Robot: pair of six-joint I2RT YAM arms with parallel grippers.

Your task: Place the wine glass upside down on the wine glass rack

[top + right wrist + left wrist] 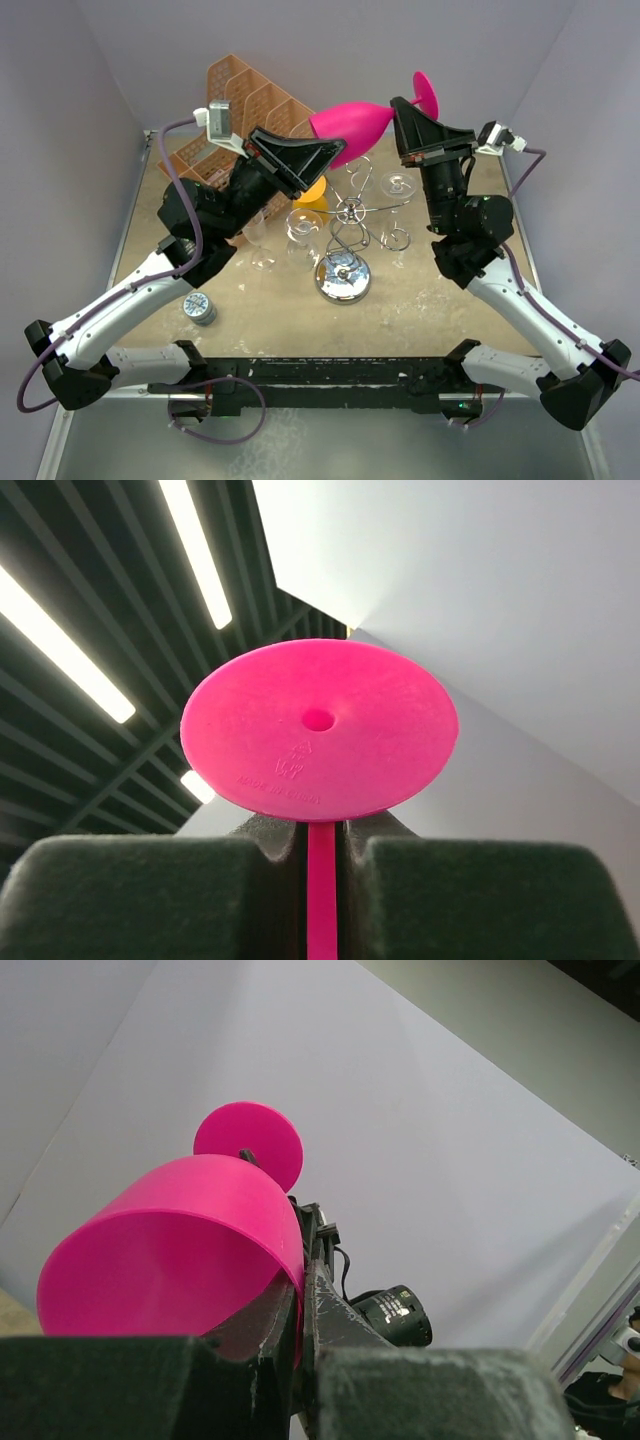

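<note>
Probably light, stiff and slick, the hot-pink plastic wine glass hangs sideways in the air beyond the silver wire rack, left fingers clamping its bowl rim, right fingers pinching its stem, the surer hold.

An orange mesh file organiser stands at the far left of the beige table, with a small yellow object just beside its near end. Clear stemmed glasses hang upside down from the wire rack near the table's middle. A small round tin sits alone towards the near left edge. Long ceiling lights glow overhead.
</note>
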